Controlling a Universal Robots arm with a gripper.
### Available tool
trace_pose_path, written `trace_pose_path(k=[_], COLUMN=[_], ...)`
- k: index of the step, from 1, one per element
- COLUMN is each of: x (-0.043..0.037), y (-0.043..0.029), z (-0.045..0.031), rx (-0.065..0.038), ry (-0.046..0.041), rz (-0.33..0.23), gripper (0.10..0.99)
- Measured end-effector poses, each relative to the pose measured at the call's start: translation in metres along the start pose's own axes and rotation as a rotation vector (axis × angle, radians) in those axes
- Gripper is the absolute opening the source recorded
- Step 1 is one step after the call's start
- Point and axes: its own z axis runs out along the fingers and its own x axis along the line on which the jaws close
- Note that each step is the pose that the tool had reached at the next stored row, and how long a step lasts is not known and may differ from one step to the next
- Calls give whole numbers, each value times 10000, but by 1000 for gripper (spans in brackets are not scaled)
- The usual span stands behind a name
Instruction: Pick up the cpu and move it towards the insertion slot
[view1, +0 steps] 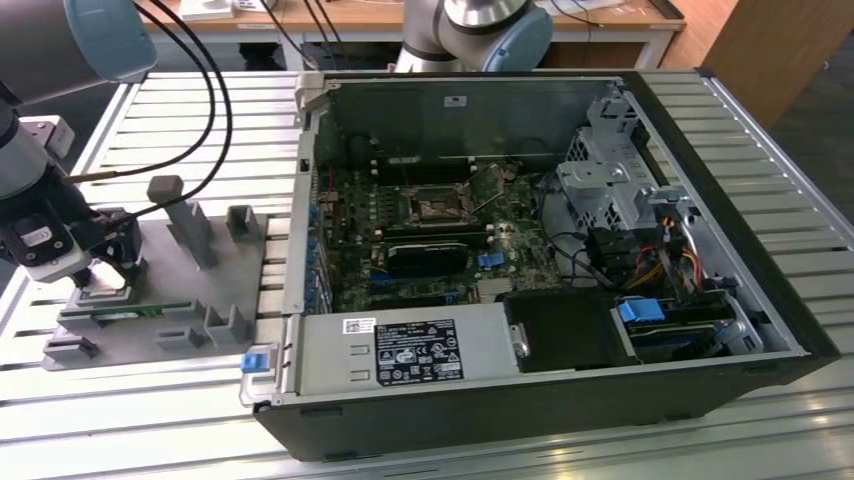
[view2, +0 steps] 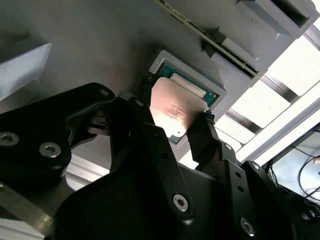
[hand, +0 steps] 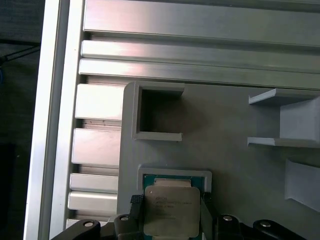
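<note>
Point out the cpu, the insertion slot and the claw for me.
cpu (hand: 170, 212), first wrist view, middle of its silvery top.
insertion slot (view1: 437, 205), exterior view, its dark centre.
claw (view2: 176, 102), second wrist view, midway between its fingertips.

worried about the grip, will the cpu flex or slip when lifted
Probably stiff: the cpu is a flat metal-topped square, so it should not flex. Likely slippery: the hand meets it just at two thin edges and its top looks shiny. It should not roll, though it could tilt in that grip.
</note>
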Motion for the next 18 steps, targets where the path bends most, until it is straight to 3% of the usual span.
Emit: trace_pose_path(k=[6, 18], x=[-1, 0], y=[1, 5], z=[-8, -97], rx=[-2, -2], ry=[-4, -2], rz=[0, 0], gripper=[537, 537])
